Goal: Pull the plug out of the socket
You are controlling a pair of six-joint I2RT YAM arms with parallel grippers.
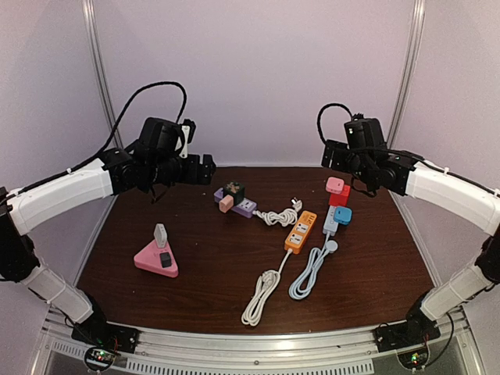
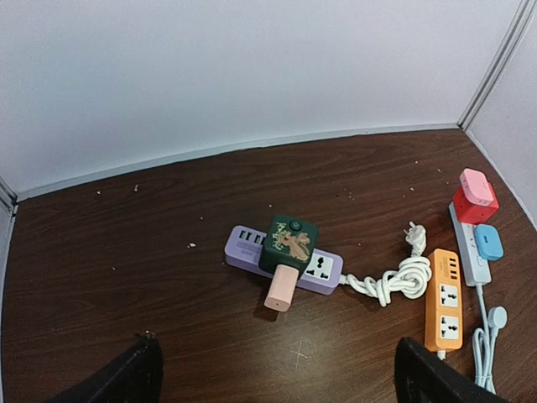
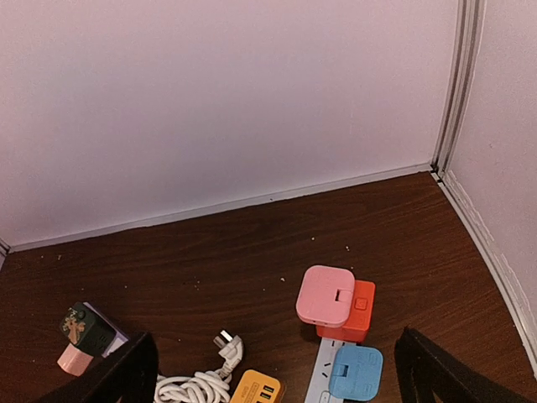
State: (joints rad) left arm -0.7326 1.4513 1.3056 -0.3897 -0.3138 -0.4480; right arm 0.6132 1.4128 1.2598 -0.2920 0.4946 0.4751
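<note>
A purple socket strip (image 1: 245,207) (image 2: 324,269) lies at the back middle. It carries a dark green cube adapter (image 1: 233,191) (image 2: 289,243) with a pink plug (image 1: 226,203) (image 2: 280,289) stuck in its side. A white socket strip (image 1: 330,223) (image 2: 470,256) to the right holds a pink plug (image 1: 335,185) (image 3: 325,295), a red plug (image 1: 341,197) (image 3: 361,311) and a blue plug (image 1: 342,215) (image 3: 356,371). My left gripper (image 1: 205,169) (image 2: 277,378) hovers open, high and left of the purple strip. Over the white strip's far end hangs my right gripper (image 1: 331,156) (image 3: 277,369), open too. Neither touches anything.
An orange socket strip (image 1: 301,231) (image 2: 443,299) lies between the two strips, with coiled white cables (image 1: 311,272) in front. At the left front sits a pink triangular socket (image 1: 152,262) with a grey plug (image 1: 160,233) standing in it. White walls enclose the dark wooden table (image 1: 211,266).
</note>
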